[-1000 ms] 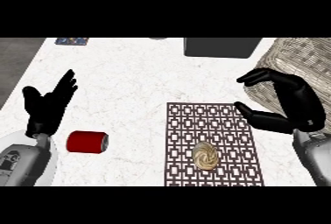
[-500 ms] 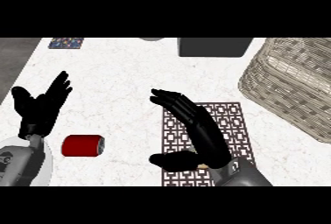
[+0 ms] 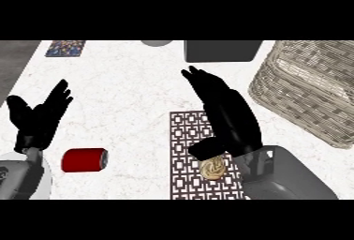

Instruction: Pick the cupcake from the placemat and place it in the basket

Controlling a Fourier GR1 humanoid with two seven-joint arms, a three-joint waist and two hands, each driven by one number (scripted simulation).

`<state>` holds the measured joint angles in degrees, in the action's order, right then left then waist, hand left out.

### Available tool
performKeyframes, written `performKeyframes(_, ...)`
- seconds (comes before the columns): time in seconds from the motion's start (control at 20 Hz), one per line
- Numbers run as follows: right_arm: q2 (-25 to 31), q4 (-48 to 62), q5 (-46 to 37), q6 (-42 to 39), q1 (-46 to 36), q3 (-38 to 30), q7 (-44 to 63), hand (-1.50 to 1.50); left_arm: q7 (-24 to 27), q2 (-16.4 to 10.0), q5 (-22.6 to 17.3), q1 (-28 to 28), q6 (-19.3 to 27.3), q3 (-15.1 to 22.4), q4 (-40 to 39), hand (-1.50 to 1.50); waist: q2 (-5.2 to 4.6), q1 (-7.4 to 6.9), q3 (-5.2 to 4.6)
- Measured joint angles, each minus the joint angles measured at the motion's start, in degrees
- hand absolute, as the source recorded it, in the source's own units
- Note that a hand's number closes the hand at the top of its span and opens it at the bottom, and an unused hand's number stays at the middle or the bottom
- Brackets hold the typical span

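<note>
1. My right robot hand (image 3: 227, 115) is over the placemat (image 3: 185, 140). Its fingers are stretched straight and close together, pointing away from me.
2. Its thumb (image 3: 207, 149) is turned across under the palm, just above the cupcake (image 3: 213, 168). I cannot tell whether it touches, and nothing is curled round the cupcake.
3. The cupcake sits on the placemat's near end, partly covered by my right hand.
4. The basket (image 3: 311, 89) stands on the tabletop (image 3: 124, 93) to the right of the placemat, apart from it.
5. My left robot hand (image 3: 38, 117) rests at the view's left edge, fingers up and slightly spread, holding nothing.
6. A red can (image 3: 84, 160) lies on its side just beside that hand. I see plain red on its side and can read no label.
7. At the far edge lie a colourful card (image 3: 66, 48), its print too small for me to read, a dark grey box (image 3: 223, 50) and a grey round object (image 3: 158, 42).
</note>
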<state>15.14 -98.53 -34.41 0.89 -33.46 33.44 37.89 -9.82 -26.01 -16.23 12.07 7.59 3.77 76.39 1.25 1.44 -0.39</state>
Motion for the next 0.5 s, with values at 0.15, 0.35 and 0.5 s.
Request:
performKeyframes(0.15, 2.27, -4.24, 1.43, -8.79, -4.24, -2.99, 10.47, -1.50, 0.75, 0.01, 0.14, -0.19, -0.03, -0.45, -0.56, 0.00, -0.06, 0.38, 0.06)
performKeyframes(0.35, 3.28, -7.31, 9.83, -19.60, -8.03, -6.90, 18.37, -1.50, 0.65, 0.47, 0.10, -0.50, -0.26, -0.32, 0.18, 0.00, -0.33, -0.10, 0.17)
performKeyframes(0.5, 4.59, -9.69, 17.76, -23.95, -8.14, -10.08, 20.40, -1.50, 0.55, 1.02, 0.47, -1.55, 0.07, 0.10, 1.37, 0.00, -0.40, -0.26, 0.24)
